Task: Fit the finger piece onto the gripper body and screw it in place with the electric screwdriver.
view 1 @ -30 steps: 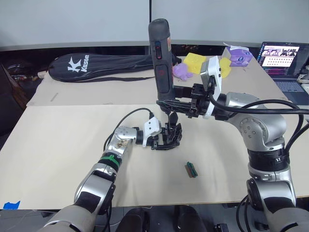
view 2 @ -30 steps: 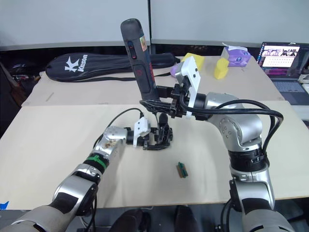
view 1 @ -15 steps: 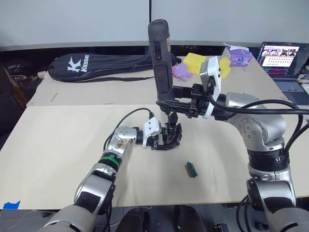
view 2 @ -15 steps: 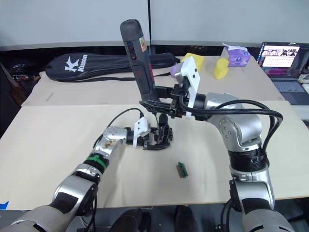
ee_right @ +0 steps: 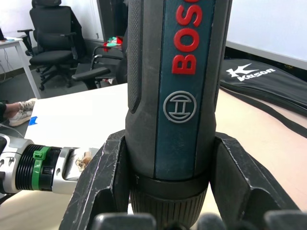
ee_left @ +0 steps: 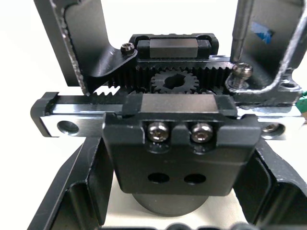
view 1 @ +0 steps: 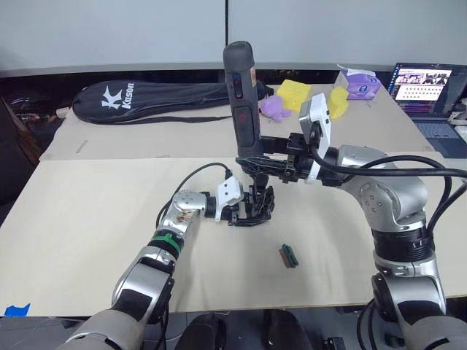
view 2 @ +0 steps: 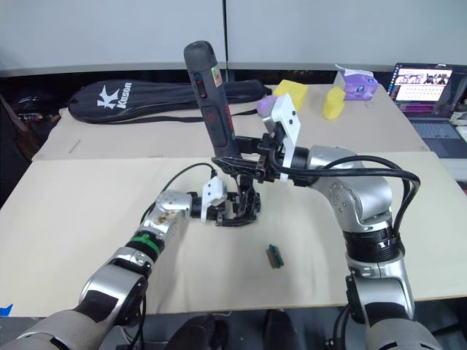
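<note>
Left eye view: at frame centre, the right gripper clamps the upright electric screwdriver. Below it, the left gripper grips the gripper body, bit on a screw.

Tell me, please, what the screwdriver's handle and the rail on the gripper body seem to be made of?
The electric screwdriver handle looks like matte dark plastic, with a rubbery ridged strip at its side; red printed lettering sits on a smooth panel. On the gripper body, the rail looks like bare brushed metal, pale and shiny, probably steel or aluminium. The gear teeth look like dull black plastic or coated metal.
</note>
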Controlling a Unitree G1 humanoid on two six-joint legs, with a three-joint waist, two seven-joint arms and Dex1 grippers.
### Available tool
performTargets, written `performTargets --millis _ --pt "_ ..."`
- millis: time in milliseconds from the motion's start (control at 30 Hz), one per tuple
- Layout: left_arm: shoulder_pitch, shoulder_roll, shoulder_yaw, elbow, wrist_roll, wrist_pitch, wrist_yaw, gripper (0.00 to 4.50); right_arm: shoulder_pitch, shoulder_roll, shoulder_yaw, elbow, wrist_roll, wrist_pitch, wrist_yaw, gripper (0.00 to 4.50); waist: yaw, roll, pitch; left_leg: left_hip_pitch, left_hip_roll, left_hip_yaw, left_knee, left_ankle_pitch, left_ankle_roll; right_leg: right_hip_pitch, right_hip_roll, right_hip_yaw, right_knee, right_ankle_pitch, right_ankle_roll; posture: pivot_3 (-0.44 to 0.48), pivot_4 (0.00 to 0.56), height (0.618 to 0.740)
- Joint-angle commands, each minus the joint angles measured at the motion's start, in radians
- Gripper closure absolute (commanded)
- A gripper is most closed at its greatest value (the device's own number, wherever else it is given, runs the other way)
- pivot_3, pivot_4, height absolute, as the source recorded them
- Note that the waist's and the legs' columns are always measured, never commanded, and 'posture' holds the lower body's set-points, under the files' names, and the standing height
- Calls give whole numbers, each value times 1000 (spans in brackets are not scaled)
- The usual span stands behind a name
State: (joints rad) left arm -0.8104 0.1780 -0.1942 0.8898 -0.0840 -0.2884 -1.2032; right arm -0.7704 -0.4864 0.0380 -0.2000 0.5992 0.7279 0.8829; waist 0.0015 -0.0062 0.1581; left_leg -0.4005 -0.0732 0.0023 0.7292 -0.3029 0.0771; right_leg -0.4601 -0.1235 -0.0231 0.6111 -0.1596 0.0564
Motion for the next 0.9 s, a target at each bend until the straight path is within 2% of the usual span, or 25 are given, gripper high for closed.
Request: performTargets --millis 33,900 --pt "-19 10 17 4 2 -20 4 1679 -24 5 -23 -35 10 -42 1 2580 0 0 0 0 0 0 0 0 0 0 0 0 0 0 0 0 150 723" --pt "-31 9 19 20 3 -29 2 1679 -15 -8 -28 -70 28 -11 -14 2580 -1 0 0 0 0 0 0 0 0 0 0 0 0 0 0 0 150 723"
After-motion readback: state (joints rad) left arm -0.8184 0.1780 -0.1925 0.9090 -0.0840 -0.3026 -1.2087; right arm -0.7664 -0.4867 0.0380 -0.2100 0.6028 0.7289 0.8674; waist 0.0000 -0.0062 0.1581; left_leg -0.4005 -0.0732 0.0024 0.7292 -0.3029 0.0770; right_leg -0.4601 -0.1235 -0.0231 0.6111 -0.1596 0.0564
